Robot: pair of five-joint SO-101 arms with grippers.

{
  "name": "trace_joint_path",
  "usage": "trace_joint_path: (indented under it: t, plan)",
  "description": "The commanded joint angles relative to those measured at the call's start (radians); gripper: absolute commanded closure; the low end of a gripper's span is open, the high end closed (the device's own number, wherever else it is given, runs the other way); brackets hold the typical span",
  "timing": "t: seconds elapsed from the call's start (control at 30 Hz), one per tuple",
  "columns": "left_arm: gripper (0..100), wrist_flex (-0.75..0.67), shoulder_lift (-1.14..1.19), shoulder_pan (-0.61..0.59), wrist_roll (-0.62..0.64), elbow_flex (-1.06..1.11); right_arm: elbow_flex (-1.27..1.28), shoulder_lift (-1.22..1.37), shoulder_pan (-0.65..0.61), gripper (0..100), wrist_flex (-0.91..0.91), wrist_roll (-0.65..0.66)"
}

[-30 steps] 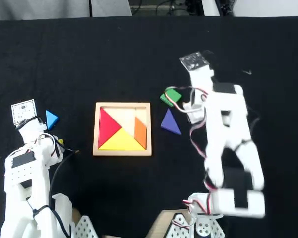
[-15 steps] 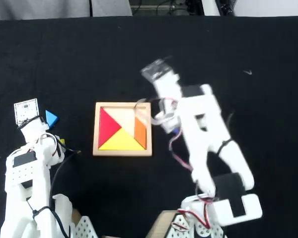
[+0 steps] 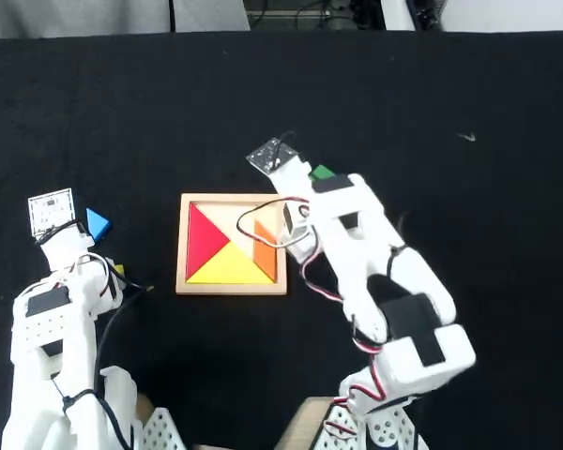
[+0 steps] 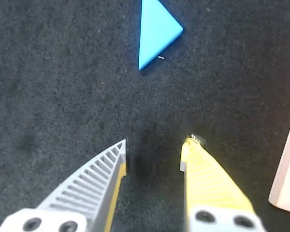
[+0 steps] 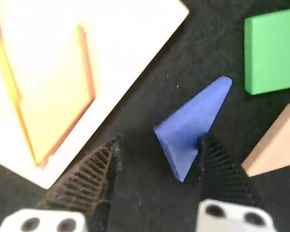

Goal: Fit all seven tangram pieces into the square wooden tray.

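The square wooden tray [image 3: 230, 284] holds a red triangle [image 3: 204, 237], a yellow triangle [image 3: 227, 267] and an orange piece [image 3: 265, 247]. In the right wrist view my right gripper [image 5: 161, 140] stands open just off the tray's edge [image 5: 150, 58]. A dark blue triangle [image 5: 193, 126] lies between its fingers, against one of them. A green piece [image 5: 272, 50] and a tan triangle [image 5: 275, 145] lie close beyond. My left gripper [image 4: 154, 145] is open over bare cloth, a short way from a light blue triangle [image 4: 154, 31], left of the tray.
Black cloth covers the whole table. The right arm [image 3: 357, 244] leans over the tray's right side, and the green piece [image 3: 322, 172] peeks out behind it. The left arm [image 3: 61, 300] stands at the near left. A tray corner [image 4: 287, 183] borders the left wrist view.
The right arm has swung left from beside the green piece to the tray's right edge, and now covers the dark blue triangle from above. The left arm has barely moved.
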Motion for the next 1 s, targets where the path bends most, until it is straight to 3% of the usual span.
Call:
trace_joint_path:
  t: [0.0,0.17,0.33,0.5,0.7,0.97]
  plan:
    - [81,-0.015,-0.020,0.013,0.003,-0.007,-0.036,0.016,-0.014,76.1,-0.020,-0.012]
    - [81,-0.015,-0.020,0.013,0.003,-0.007,-0.036,0.021,-0.011,76.5,-0.021,-0.012]
    - [81,-0.015,-0.020,0.013,0.003,-0.005,-0.038,0.015,0.012,84.6,-0.040,-0.014]
    - [81,-0.015,-0.020,0.013,0.003,-0.005,-0.056,-0.091,0.064,76.9,0.028,-0.074]
    - [81,-0.015,-0.020,0.013,0.003,-0.005,-0.056,-0.237,-0.006,74.7,0.041,-0.095]
    - [81,-0.015,-0.020,0.013,0.003,-0.005,-0.165,-0.048,-0.031,91.7,-0.106,-0.160]
